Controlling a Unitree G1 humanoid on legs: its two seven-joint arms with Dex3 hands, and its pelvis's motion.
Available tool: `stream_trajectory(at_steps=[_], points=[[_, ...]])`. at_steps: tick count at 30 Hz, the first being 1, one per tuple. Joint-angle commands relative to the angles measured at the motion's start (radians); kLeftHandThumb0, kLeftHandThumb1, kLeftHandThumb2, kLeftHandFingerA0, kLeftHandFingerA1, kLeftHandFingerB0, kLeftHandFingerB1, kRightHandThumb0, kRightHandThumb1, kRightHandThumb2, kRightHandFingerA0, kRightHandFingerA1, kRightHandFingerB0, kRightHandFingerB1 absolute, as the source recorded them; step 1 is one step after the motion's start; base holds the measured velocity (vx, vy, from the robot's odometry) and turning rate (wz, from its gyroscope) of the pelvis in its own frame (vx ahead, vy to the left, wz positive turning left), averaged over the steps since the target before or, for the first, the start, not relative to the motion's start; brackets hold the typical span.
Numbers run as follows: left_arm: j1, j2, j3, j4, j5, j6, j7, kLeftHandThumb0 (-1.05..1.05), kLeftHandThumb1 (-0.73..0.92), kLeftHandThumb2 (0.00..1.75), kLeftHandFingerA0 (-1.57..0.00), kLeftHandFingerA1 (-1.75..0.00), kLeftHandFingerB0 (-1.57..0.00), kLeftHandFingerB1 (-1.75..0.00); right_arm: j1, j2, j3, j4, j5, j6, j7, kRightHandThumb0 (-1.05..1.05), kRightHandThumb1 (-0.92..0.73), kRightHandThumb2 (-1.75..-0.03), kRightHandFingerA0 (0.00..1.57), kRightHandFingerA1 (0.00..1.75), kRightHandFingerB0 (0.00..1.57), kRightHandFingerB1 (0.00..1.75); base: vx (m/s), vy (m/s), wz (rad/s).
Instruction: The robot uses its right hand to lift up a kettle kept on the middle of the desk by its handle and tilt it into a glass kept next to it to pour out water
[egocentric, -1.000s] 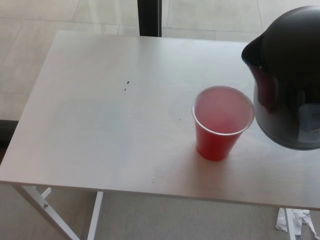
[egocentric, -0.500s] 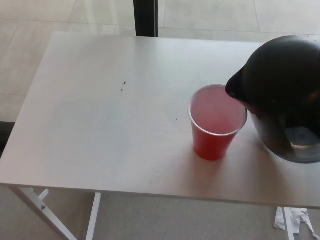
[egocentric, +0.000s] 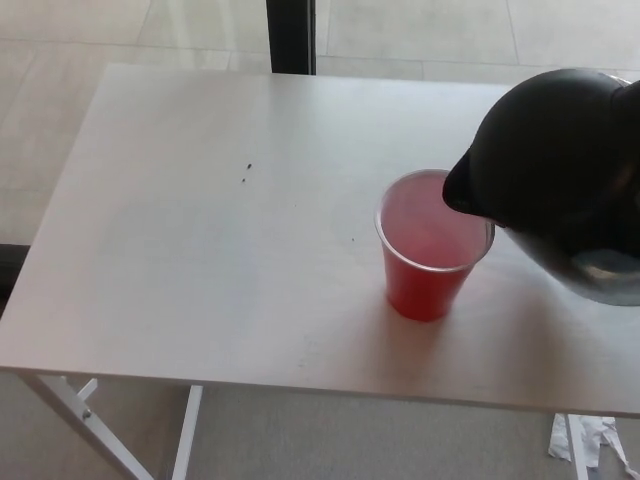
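Note:
A black kettle (egocentric: 560, 170) hangs in the air at the right edge of the head view, tilted to the left. Its spout (egocentric: 458, 185) reaches over the right side of the rim of a red plastic cup (egocentric: 432, 245). The cup stands upright on the pale desk (egocentric: 200, 220), right of the middle. The kettle's handle lies beyond the right edge of the picture, and no robot hand shows anywhere. No stream of water can be made out.
The desk's front edge runs along the bottom, with white legs (egocentric: 90, 420) below at the left. A dark post (egocentric: 290, 35) stands behind the desk. Crumpled white paper (egocentric: 590, 440) lies on the floor at the lower right. Two small dark specks (egocentric: 246, 172) mark the desktop.
The kettle has come down and leftward and tilted further, bringing its spout from beside the cup to over its rim. The camera shifted slightly a second ago.

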Motion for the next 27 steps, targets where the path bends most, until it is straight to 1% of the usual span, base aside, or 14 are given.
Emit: stream_trajectory(at_steps=[1, 5, 7, 8, 13, 14, 15, 17, 19, 20, 21, 23, 24, 27], points=[[0.001, 0.027, -0.005, -0.001, 0.012, 0.010, 0.003, -0.76, 0.88, 0.66, -0.76, -0.58, -0.68, -0.53, -0.067, -0.032, 0.028, 0.002, -0.032, -0.043, 0.040, -0.06, -0.46, -1.28, 0.91, 1.74, 0.81, 1.58, 0.00, 0.000, 0.00], [-0.006, 0.026, -0.002, 0.009, 0.011, 0.010, 0.009, -0.77, 0.88, 0.66, -0.77, -0.57, -0.69, -0.53, -0.105, -0.034, 0.048, 0.013, -0.035, -0.031, 0.063, -0.11, -0.41, -1.33, 0.91, 1.75, 0.83, 1.65, 0.00, 0.000, 0.00], [-0.005, 0.027, -0.006, 0.000, 0.013, 0.015, 0.004, -0.76, 0.88, 0.66, -0.74, -0.59, -0.68, -0.53, -0.127, -0.046, 0.076, -0.016, -0.068, 0.030, 0.077, -0.17, -0.40, -1.32, 0.91, 1.75, 0.82, 1.68, 0.00, 0.000, 0.00], [-0.002, 0.026, -0.002, -0.006, 0.009, 0.010, -0.003, -0.76, 0.88, 0.66, -0.73, -0.59, -0.66, -0.54, -0.138, -0.053, 0.092, -0.019, -0.076, 0.037, 0.092, -0.16, -0.45, -1.19, 0.88, 1.75, 0.75, 1.71, 0.00, 0.000, 0.00], [-0.003, 0.029, -0.002, -0.011, 0.010, 0.011, -0.005, -0.74, 0.89, 0.66, -0.74, -0.59, -0.67, -0.55, -0.164, -0.054, 0.112, -0.012, -0.054, 0.035, 0.142, -0.10, -0.50, -1.10, 0.86, 1.75, 0.76, 1.64, 0.00, 0.000, 0.00], [-0.009, 0.031, -0.005, -0.005, 0.014, 0.018, 0.000, -0.75, 0.89, 0.66, -0.72, -0.58, -0.67, -0.53, -0.183, -0.051, 0.133, -0.005, -0.062, 0.050, 0.162, -0.15, -0.57, -0.95, 0.86, 1.75, 0.75, 1.58, 0.00, 0.000, 0.00], [-0.009, 0.030, 0.000, -0.004, 0.008, 0.019, -0.001, -0.76, 0.88, 0.66, -0.72, -0.57, -0.67, -0.53, -0.195, -0.049, 0.146, 0.002, -0.074, 0.053, 0.167, -0.16, -0.58, -0.92, 0.85, 1.75, 0.74, 1.61, 0.00, 0.000, 0.00], [-0.011, 0.028, 0.003, -0.005, 0.005, 0.015, -0.003, -0.76, 0.87, 0.66, -0.74, -0.58, -0.68, -0.55, -0.211, -0.057, 0.166, 0.004, -0.090, 0.069, 0.188, -0.16, -0.60, -0.94, 0.82, 1.75, 0.74, 1.61, 0.00, 0.000, 0.00], [-0.012, 0.029, -0.002, -0.006, 0.011, 0.014, 0.002, -0.76, 0.88, 0.66, -0.72, -0.56, -0.67, -0.53, -0.234, -0.057, 0.188, 0.011, -0.094, 0.080, 0.214, -0.15, -0.57, -0.98, 0.85, 1.66, 0.84, 1.34, 0.00, 0.000, 0.00], [-0.013, 0.030, -0.003, -0.006, 0.012, 0.015, 0.000, -0.76, 0.88, 0.66, -0.72, -0.56, -0.67, -0.53, -0.243, -0.055, 0.197, 0.006, -0.096, 0.086, 0.222, -0.17, -0.56, -0.99, 0.85, 1.70, 0.79, 1.52, 0.00, 0.000, 0.00], [-0.014, 0.030, -0.001, -0.008, 0.010, 0.014, -0.002, -0.76, 0.88, 0.66, -0.73, -0.57, -0.67, -0.54, -0.247, -0.058, 0.205, 0.001, -0.106, 0.083, 0.222, -0.17, -0.50, -1.10, 0.85, 1.75, 0.78, 1.64, 0.00, 0.000, 0.00], [-0.014, 0.029, 0.003, -0.010, 0.006, 0.014, -0.004, -0.76, 0.88, 0.66, -0.73, -0.57, -0.67, -0.54, -0.252, -0.062, 0.218, -0.007, -0.122, 0.079, 0.224, -0.17, -0.50, -1.10, 0.85, 1.75, 0.78, 1.64, 0.00, 0.000, 0.00], [-0.012, 0.029, -0.004, -0.013, 0.013, 0.012, 0.000, -0.75, 0.89, 0.66, -0.74, -0.58, -0.67, -0.53, -0.261, -0.070, 0.236, -0.019, -0.149, 0.078, 0.226, -0.21, -0.55, -1.01, 0.84, 1.75, 0.75, 1.72, 0.00, 0.000, 0.00], [-0.014, 0.026, -0.001, -0.009, 0.009, 0.008, -0.001, -0.74, 0.89, 0.66, -0.73, -0.57, -0.67, -0.53, -0.285, -0.095, 0.287, -0.047, -0.217, 0.092, 0.240, -0.26, -0.52, -1.11, 0.77, 1.69, 0.78, 1.59, 0.00, 0.000, 0.00]])
